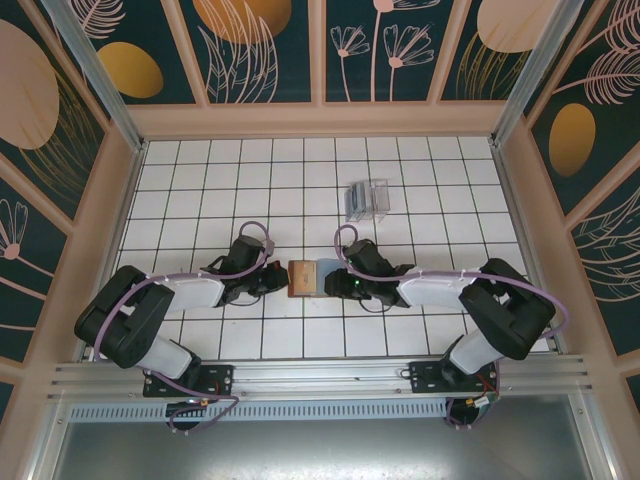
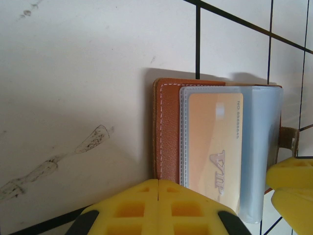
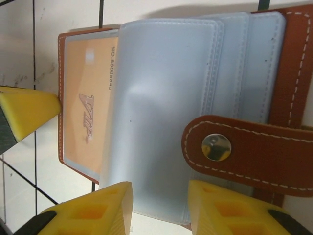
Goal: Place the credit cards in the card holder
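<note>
The left pincer has its yellow fingers pressed together, seam to seam, and nothing shows between them. They sit at the left edge of the card holder, overlapping its brown leather border. Whether they bear down on it cannot be told.

The right pincer stands partly spread at the holder's right side. The edge of the clear sleeves lies in the gap between its two fingers. The sleeves bulge upward there, but neither finger can be seen clamping them.

The card holder lies open and flat on the white tiled tabletop. It is in the middle from left to right, towards the near side, directly between the two pincers. Its stitched leather cover faces down and the stack of sleeves faces up. An orange card with "VIP" lettering sits inside the leftmost sleeve. On the right, the leather strap with its metal snap lies across the sleeves.

Farther back and a little to the right, well apart from the holder, stands a clear plastic box.
</note>
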